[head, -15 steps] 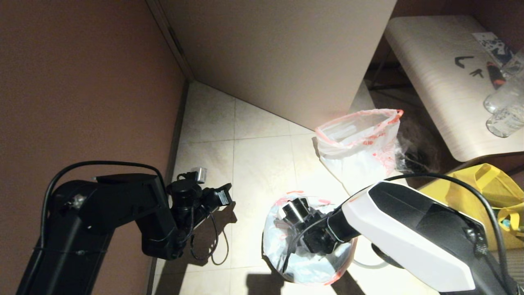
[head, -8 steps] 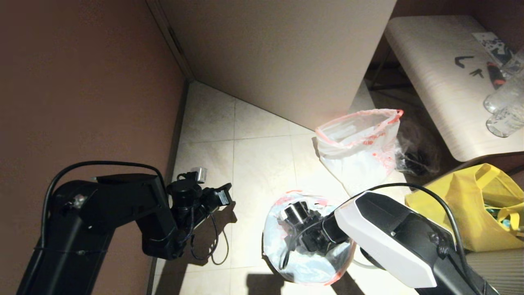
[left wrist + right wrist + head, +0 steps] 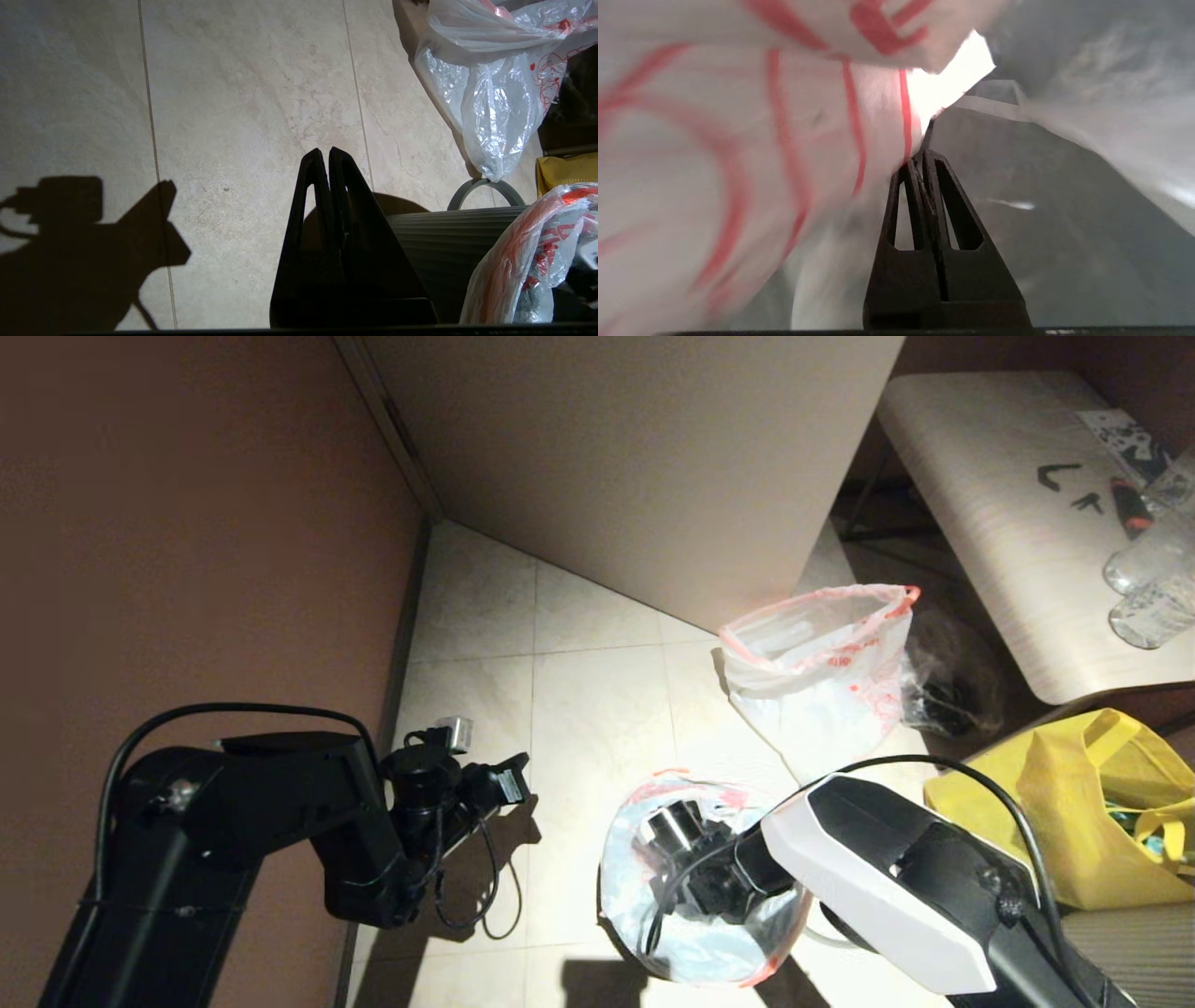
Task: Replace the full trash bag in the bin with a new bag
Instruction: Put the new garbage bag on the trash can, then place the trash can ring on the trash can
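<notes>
The grey ribbed bin (image 3: 444,242) stands on the floor at the bottom centre of the head view. The new bag (image 3: 695,933), slack film with a red hem, lines it and spills over its rim (image 3: 514,266). My right gripper (image 3: 923,156) is down inside this bag, shut, with film pinched at its tips. The full trash bag (image 3: 812,681) stands upright on the floor beyond the bin, its mouth open. The thin grey hoop (image 3: 486,182) lies on the floor beside the bin. My left gripper (image 3: 509,784) hangs shut and empty left of the bin (image 3: 324,151).
A small clear bag (image 3: 943,695) with dark items lies right of the full bag. The yellow tote (image 3: 1092,821) sits at the right, under a light table (image 3: 1008,523) carrying bottles (image 3: 1148,579). A wall (image 3: 187,523) closes the left side and a cabinet (image 3: 635,457) the back.
My right arm has sunk a little deeper into the bag in the bin. The left arm and the full bag have not moved.
</notes>
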{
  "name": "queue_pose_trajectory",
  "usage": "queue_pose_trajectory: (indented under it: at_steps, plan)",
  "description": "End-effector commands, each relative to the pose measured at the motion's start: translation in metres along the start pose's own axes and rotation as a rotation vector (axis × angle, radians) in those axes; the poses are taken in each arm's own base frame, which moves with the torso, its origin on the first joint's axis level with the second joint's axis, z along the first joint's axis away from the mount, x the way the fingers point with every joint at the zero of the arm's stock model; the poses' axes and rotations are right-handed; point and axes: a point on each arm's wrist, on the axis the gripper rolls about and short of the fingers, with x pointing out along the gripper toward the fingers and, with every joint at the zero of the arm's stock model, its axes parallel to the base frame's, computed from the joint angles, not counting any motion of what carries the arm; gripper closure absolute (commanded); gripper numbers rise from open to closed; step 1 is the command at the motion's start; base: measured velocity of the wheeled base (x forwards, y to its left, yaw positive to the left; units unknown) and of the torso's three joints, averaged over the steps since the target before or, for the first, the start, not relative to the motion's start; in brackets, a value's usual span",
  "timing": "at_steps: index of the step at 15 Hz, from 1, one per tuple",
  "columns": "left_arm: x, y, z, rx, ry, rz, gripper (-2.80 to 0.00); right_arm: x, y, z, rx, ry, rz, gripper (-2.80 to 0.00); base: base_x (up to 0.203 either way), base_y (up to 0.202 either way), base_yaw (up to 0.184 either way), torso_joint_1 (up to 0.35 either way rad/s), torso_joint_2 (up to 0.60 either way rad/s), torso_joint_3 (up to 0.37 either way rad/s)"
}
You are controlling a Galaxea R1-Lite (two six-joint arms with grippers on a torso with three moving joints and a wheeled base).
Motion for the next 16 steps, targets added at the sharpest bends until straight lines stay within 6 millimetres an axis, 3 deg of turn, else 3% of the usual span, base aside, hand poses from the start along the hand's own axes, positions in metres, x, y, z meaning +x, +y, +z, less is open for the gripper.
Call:
queue_pose_trajectory:
  at_steps: [1, 3, 5, 7, 9, 10, 13, 16]
  plan:
    - [0.0, 0.0, 0.0, -0.001, -0.006, -0.003, 0.0, -0.031, -0.003, 0.018, 0.018, -0.037, 0.018, 0.0, 0.0, 0.0, 0.0, 0.0, 0.0, 0.0]
    - [0.0, 0.0, 0.0, -0.001, -0.006, -0.003, 0.0, -0.076, -0.016, 0.031, 0.033, -0.062, 0.036, 0.0, 0.0, 0.0, 0.0, 0.0, 0.0, 0.0]
    - [0.0, 0.0, 0.001, -0.001, -0.008, -0.002, 0.0, -0.133, -0.04, 0.045, 0.067, -0.106, 0.058, 0.0, 0.0, 0.0, 0.0, 0.0, 0.0, 0.0]
    - [0.0, 0.0, 0.001, -0.001, -0.008, -0.002, 0.0, -0.177, -0.07, 0.038, 0.09, -0.108, 0.057, 0.0, 0.0, 0.0, 0.0, 0.0, 0.0, 0.0]
    - [0.0, 0.0, 0.001, -0.001, -0.008, -0.003, 0.0, -0.201, -0.109, 0.015, 0.106, -0.066, 0.017, 0.0, 0.0, 0.0, 0.0, 0.0, 0.0, 0.0]
    - [0.0, 0.0, 0.001, -0.001, -0.008, -0.003, 0.0, -0.2, -0.131, 0.01, 0.135, -0.042, -0.02, 0.0, 0.0, 0.0, 0.0, 0.0, 0.0, 0.0]
    - [0.0, 0.0, 0.001, -0.001, -0.008, -0.003, 0.0, -0.17, -0.198, 0.013, 0.237, 0.032, -0.125, 0.0, 0.0, 0.0, 0.0, 0.0, 0.0, 0.0]
    - [0.001, -0.001, -0.003, 0.0, 0.004, -0.005, 0.0, -0.102, -0.242, 0.0, 0.174, 0.14, -0.176, 0.0, 0.0, 0.0, 0.0, 0.0, 0.0, 0.0]
